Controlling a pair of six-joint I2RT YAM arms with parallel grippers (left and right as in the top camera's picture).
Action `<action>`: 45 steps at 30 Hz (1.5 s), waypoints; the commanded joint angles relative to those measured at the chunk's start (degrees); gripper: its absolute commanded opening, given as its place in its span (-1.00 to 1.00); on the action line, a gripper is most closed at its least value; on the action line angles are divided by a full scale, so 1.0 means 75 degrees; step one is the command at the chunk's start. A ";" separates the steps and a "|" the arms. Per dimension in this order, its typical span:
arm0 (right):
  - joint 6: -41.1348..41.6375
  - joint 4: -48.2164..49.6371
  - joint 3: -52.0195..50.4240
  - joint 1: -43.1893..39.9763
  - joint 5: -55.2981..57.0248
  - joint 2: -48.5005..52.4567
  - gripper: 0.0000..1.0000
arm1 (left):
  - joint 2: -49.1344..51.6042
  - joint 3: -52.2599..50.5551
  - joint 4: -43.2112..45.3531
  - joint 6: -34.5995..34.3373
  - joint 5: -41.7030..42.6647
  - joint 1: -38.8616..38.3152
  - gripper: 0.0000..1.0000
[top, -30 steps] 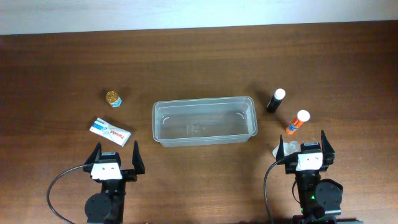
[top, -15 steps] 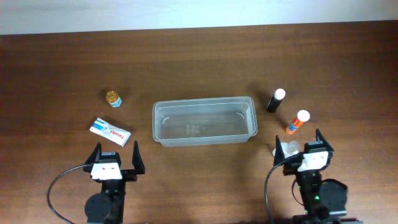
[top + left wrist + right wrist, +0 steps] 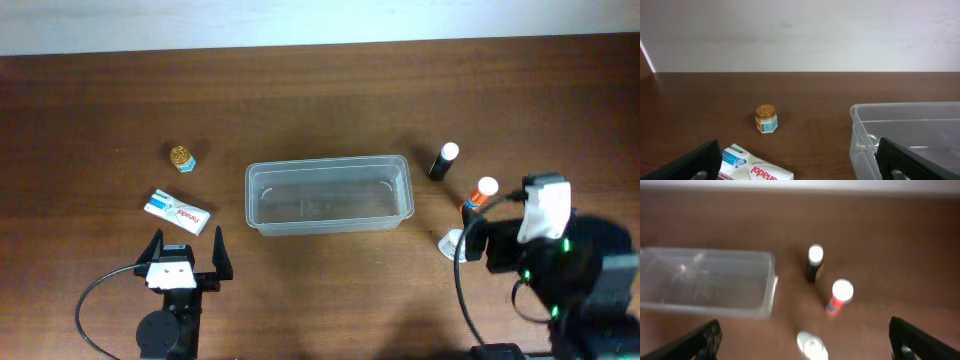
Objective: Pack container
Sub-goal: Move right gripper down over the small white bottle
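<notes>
**Pack container: both arms free, bin empty**

The container lies flat at mid-table, long side across, open side up, with nothing in it. To its left are a small jar and a white box. To its right are a black tube, an orange glue stick and a small white object too blurred to name. None of these touches the bin.

The left gripper sits at the near edge with its jaws spread wide, holding nothing. The right gripper is above the right-hand items, likewise wide open and empty.

Handling, as judged: the bin looks light and thin-walled, so it is likely to flex under a pinch and to slide on the smooth wood if nudged. Its clear plastic is probably slick. If it has to be steadied or moved, the best hold is across a short end wall under the rim, with one finger inside and one outside.
</notes>
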 commanded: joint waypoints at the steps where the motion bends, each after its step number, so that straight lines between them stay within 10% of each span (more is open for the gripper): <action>1: 0.0108 -0.0714 0.0822 0.0041 -0.0160 0.0921 0.97 | 0.0003 0.0000 -0.0052 0.0146 0.0006 0.0038 0.99; 21: 0.1533 -0.3095 0.0962 0.0041 -0.0796 0.2276 0.97 | 0.0003 0.0000 -0.0052 0.0146 0.0006 0.0038 0.99; 45: 0.1320 -0.2259 0.0629 0.0041 0.1180 0.3928 0.97 | 0.0003 0.0000 -0.0052 0.0146 0.0006 0.0038 0.99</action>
